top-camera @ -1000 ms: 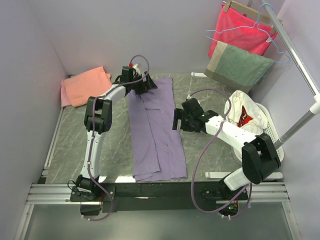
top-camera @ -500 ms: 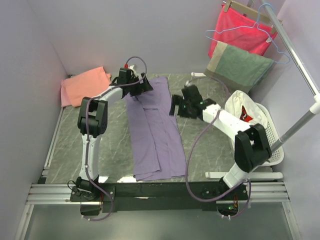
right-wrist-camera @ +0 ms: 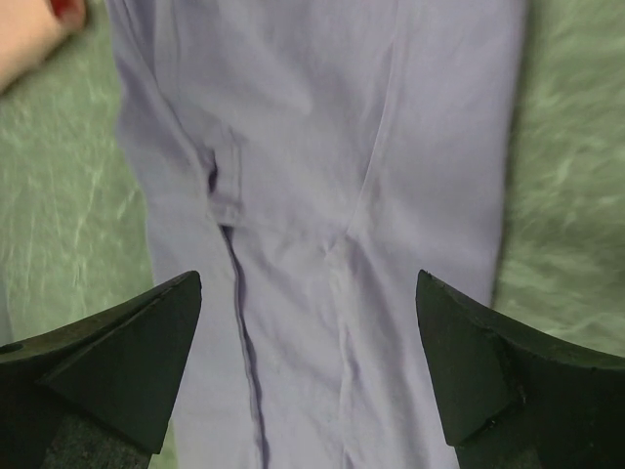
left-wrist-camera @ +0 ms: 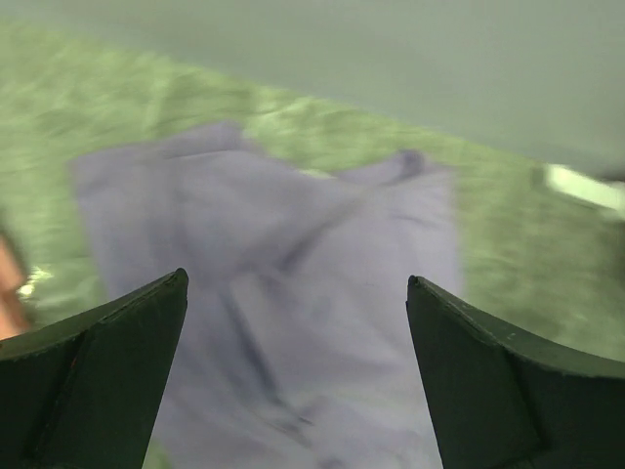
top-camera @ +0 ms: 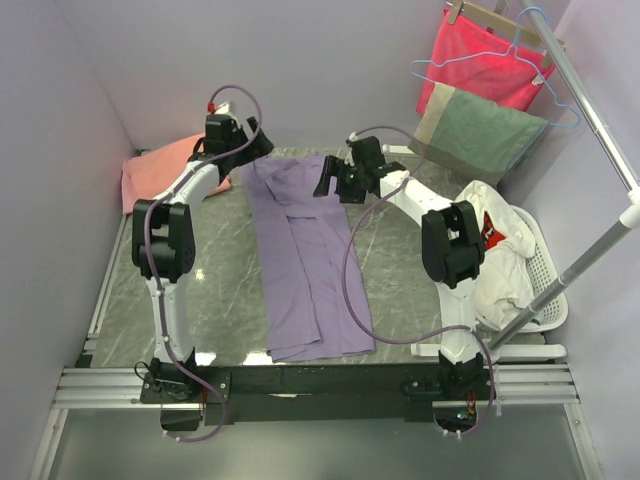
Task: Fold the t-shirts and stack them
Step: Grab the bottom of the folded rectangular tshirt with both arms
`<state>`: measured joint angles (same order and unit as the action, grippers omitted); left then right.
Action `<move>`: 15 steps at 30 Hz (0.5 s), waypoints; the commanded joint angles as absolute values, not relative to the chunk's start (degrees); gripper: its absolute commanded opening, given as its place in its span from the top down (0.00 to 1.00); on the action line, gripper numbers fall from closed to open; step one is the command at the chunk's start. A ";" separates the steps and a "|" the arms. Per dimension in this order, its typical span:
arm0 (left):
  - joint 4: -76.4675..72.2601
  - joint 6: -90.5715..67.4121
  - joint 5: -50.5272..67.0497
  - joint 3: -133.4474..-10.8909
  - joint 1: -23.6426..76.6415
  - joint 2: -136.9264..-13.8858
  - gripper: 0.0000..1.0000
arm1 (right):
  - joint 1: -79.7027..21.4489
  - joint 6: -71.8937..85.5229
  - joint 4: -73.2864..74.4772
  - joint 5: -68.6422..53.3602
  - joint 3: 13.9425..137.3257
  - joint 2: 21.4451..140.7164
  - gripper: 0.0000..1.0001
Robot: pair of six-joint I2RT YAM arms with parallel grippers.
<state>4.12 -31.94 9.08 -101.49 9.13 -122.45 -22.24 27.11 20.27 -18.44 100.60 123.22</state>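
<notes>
Purple t-shirt (top-camera: 305,270) lies folded lengthwise down the middle of the tabletop (top-camera: 410,290). Pink t-shirt (top-camera: 160,172) lies folded flat at the far left corner. Left jaws spread wide near the purple shirt's far left corner; right jaws spread wide above its far right edge, both empty.

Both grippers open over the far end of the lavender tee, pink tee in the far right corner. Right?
No: the salmon-pink t-shirt lies in the far left corner, per the top external view. The left gripper and right gripper are indeed open over the far end of the lavender t-shirt.
</notes>
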 commanded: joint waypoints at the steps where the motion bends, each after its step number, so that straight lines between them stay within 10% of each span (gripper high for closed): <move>1: 6.50 -30.41 12.91 -106.51 6.94 -131.20 0.00 | -22.41 26.37 15.04 -26.54 97.84 122.43 0.04; 15: 10.98 -29.36 21.53 -127.84 7.03 -147.19 0.00 | -22.41 26.10 15.73 -26.02 94.93 125.51 0.03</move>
